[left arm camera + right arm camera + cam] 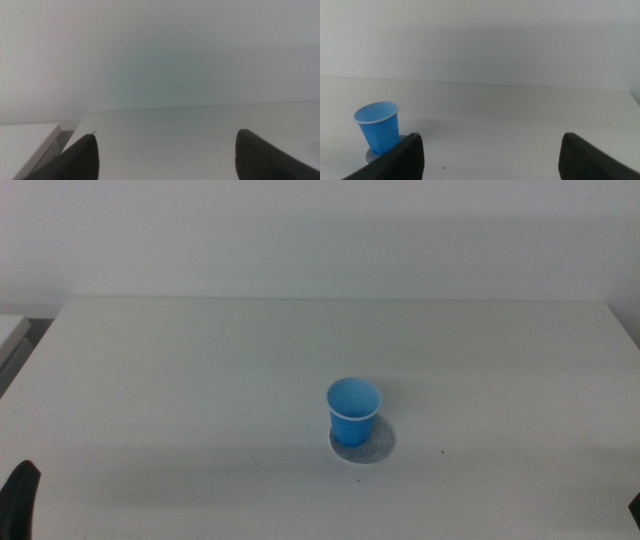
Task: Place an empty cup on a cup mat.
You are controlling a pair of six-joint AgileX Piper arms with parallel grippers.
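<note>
The cup (353, 412) stands upright on the mat (375, 442), toward its 10 o'clock edge, mid-desk (200, 380), well apart from both hands, left hand (165, 155) and right hand (492, 157) spread and empty, the right seemingly nearer.

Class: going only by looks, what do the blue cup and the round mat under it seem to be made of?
The blue cup: probably thin plastic, smooth, uniform bright colour with a thin white rim. The cup mat: flat mottled grey disc with a white edge, matte; perhaps stone or ceramic, cannot tell.
</note>
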